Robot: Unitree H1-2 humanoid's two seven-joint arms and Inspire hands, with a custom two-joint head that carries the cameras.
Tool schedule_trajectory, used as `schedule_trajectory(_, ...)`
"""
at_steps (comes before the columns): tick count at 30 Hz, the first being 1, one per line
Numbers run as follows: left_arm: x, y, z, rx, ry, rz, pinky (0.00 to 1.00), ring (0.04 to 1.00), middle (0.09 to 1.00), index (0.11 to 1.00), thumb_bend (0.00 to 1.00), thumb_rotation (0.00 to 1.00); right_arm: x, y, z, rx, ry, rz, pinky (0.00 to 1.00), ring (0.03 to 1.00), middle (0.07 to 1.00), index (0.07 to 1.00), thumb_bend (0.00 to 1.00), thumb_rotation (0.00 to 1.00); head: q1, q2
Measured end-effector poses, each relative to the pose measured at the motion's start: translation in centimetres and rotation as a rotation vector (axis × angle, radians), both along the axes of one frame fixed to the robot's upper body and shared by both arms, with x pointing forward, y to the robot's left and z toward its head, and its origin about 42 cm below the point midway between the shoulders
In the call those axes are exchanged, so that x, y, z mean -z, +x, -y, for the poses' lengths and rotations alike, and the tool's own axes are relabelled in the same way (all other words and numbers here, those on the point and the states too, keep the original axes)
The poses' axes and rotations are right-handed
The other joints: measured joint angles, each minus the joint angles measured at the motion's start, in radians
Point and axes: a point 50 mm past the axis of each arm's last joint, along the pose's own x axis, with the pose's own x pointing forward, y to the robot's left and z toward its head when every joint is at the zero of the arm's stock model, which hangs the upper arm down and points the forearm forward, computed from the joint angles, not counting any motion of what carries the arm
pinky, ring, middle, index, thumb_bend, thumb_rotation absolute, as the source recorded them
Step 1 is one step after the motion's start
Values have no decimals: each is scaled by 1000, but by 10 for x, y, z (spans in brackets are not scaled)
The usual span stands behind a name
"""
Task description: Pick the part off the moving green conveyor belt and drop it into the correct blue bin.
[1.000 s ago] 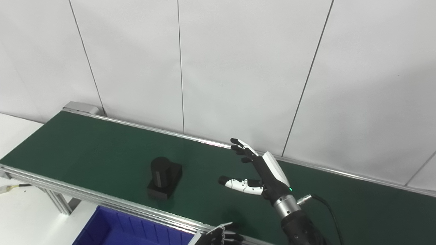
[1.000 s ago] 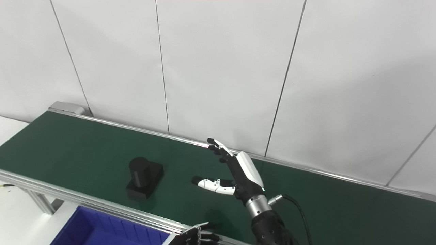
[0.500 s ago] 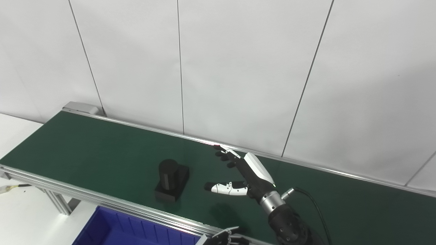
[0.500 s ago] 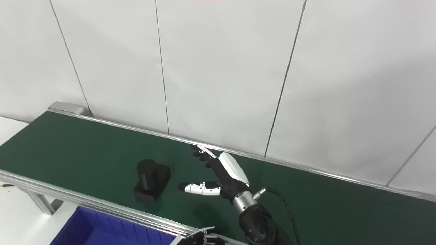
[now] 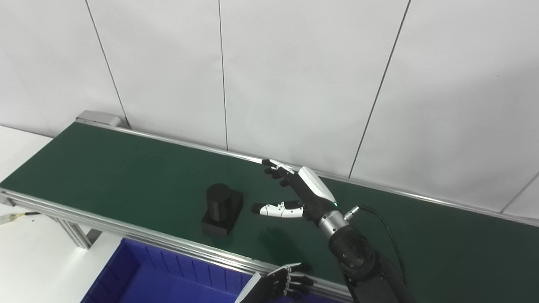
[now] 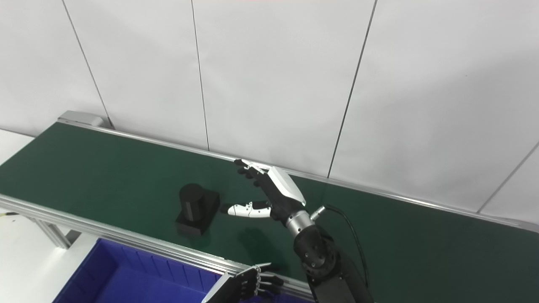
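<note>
Green belting (image 5: 105,176) ran along the white wall (image 5: 294,75), and on it stood the black part (image 5: 222,208), a short cylinder upright on a square base, near the belt's front rail. The right hand (image 5: 301,195) hovered over the belt just to the right of the part, not touching it. Its fingers (image 5: 276,168) were spread and reached toward the far rail, while the thumb pointed left at the part with a small gap between them; the hand held nothing. A cable (image 5: 385,227) looped from its wrist. Below the front rail sat the blue bin (image 5: 139,277), its inside ribbed. The left hand (image 5: 280,284) showed only at the bottom edge, by the rail and the bin's right end, fingers extended and spread with nothing seen in them.
</note>
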Motion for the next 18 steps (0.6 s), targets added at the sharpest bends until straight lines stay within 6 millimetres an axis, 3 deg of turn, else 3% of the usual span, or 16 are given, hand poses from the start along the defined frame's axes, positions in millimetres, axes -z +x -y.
schedule_trajectory(18,-9,-16,6,-11,-14,47,607,667,726,821,727,614,12,5,2,11,-36,-39,758,831,841,903,712,425,35,37)
